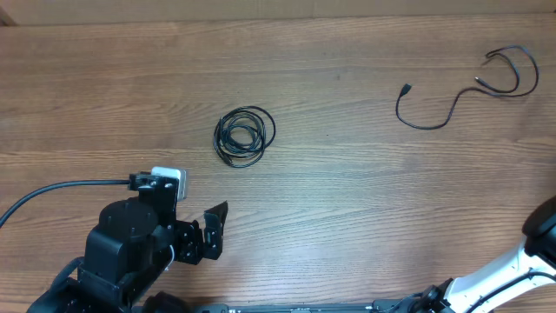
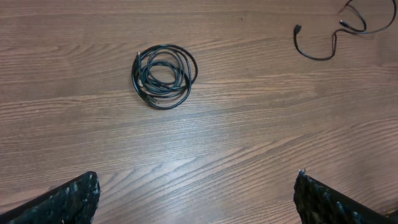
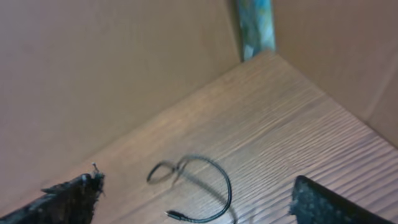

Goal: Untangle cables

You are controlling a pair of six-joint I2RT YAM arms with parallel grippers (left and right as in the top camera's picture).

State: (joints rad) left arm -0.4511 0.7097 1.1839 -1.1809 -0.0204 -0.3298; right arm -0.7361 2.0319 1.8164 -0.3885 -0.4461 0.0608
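Wooden tabletop (image 1: 347, 217) held coiled cables (image 2: 163, 76) well ahead of the wide-open left gripper (image 2: 196, 196). A loose cable (image 3: 228, 188) lay before the right gripper (image 3: 196, 202), its fingers likewise wide apart.

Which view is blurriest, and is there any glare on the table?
Right wrist view is softest, the loose cable and wood grain hazy; overhead view is crisp and evenly lit; left wrist view is sharp on the coiled bundle, with a faint pale sheen on the table.

We've got a wood-grain table (image 1: 347, 217). On the right wrist view, plain tan walls (image 3: 93, 74) meet at its far corner, with a blue-green strip (image 3: 255, 28) upright in the seam.
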